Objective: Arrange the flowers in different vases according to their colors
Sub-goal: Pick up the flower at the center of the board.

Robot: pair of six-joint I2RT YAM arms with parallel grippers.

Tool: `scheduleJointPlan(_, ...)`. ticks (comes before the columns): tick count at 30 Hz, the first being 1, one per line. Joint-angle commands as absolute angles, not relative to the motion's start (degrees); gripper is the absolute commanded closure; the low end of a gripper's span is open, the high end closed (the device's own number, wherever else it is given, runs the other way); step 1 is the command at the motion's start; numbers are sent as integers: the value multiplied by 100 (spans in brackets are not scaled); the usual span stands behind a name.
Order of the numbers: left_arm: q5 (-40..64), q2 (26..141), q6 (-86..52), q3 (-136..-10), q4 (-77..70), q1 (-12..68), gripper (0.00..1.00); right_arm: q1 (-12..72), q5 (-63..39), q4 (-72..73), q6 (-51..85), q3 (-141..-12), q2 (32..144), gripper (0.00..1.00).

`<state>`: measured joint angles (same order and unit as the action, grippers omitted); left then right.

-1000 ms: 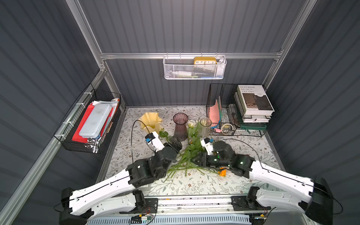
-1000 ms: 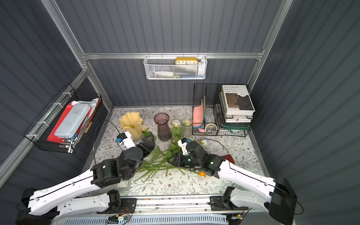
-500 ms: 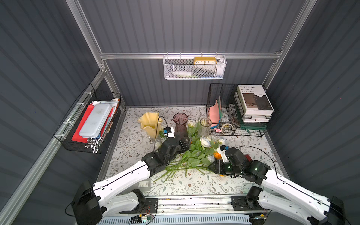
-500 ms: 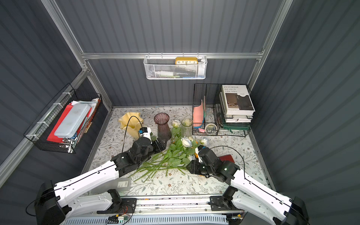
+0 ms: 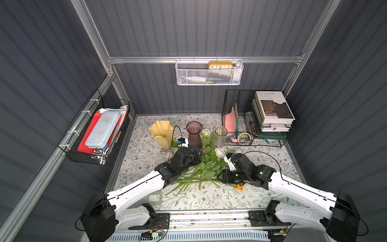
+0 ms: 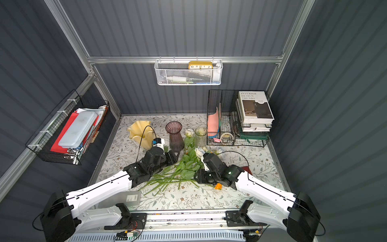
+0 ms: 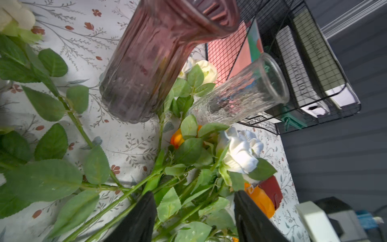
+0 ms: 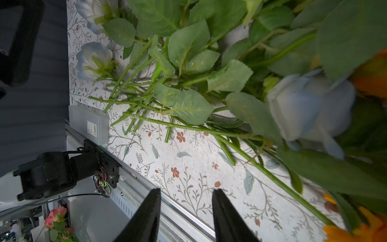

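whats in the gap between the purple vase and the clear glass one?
A cream rose with leafy stem fills the gap between the purple vase and the clear vase; it shows in both top views and the left wrist view.

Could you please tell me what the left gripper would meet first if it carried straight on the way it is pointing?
The left gripper would likely meet the leafy stems between its open fingers first; the white rose lies beyond, though depth is unclear.

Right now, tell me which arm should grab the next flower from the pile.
Left. The left claw straddles stems and leaves of the flowers, jaws apart. The right claw faces only bare tablecloth, with the stems off to one side.
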<state>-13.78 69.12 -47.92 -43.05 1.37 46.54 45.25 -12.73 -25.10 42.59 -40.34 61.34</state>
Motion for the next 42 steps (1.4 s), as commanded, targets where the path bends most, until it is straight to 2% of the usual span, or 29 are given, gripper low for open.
scheduleJointPlan(1,-971,7116,-4587,-4351,111,4471,41,4433,-1119,-2571,4244,-3981,5829,55)
scheduleJointPlan(9,-451,8050,-3942,-4740,150,4220,40,4342,-1072,-2799,4228,-3826,5437,55)
scheduleJointPlan(14,-603,8485,-3669,-5053,529,4142,42,4303,-1107,-2758,4230,-3754,5425,55)
scheduleJointPlan(19,-677,8801,-3460,-5246,766,4104,50,4247,-1155,-2694,4210,-3692,5449,55)
scheduleJointPlan(22,-539,8799,-3309,-5260,830,4098,51,4219,-1208,-2690,4201,-3683,5460,55)
scheduleJointPlan(26,-446,8660,-3098,-5230,1061,4104,48,4206,-1222,-2684,4201,-3648,5444,55)
scheduleJointPlan(33,-996,8939,-3022,-5520,1750,4104,47,4189,-1288,-2436,4236,-3543,5518,55)
scheduleJointPlan(42,-996,9214,-2941,-5721,1925,4102,53,4180,-1356,-2441,4205,-3585,5678,55)
